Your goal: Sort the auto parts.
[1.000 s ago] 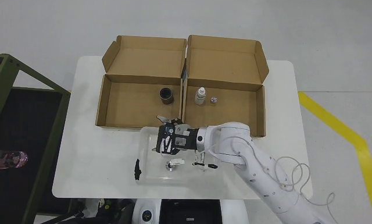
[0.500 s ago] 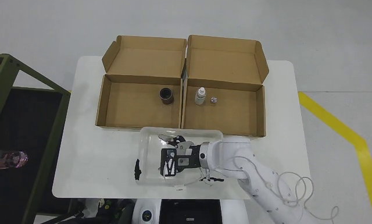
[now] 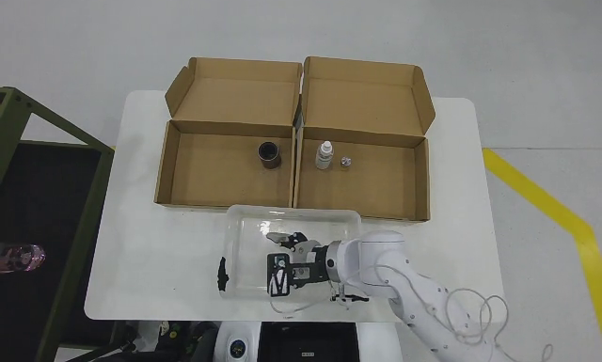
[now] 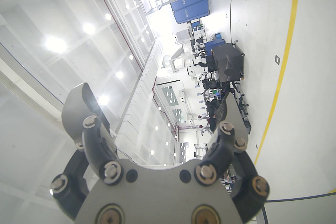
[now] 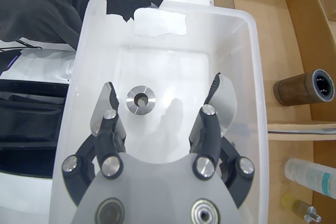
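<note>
My right gripper (image 5: 164,82) hangs open above a clear plastic bin (image 5: 252,25), fingers slanting, more level than down. A small silver slotted ring with a centre hole (image 5: 141,103) lies on the bin floor beyond the fingers, closer to one of them and touching neither. From the top, that gripper (image 3: 276,273) is over the bin's (image 3: 293,210) front left part. My left gripper (image 4: 155,93) points roughly sideways, open, with nothing between its fingers.
Two open cardboard boxes stand behind the bin. The left box (image 3: 179,165) holds a brown cylindrical bearing (image 3: 270,155); the right box (image 3: 414,174) holds a white bottle (image 3: 324,155) and a small metal part (image 3: 345,161). Black tape (image 5: 131,3) is stuck on the bin's end wall.
My right gripper has moved from the bin's far edge toward the table's front and now sits lower, still above the bin. The boxes and their contents are unchanged.
</note>
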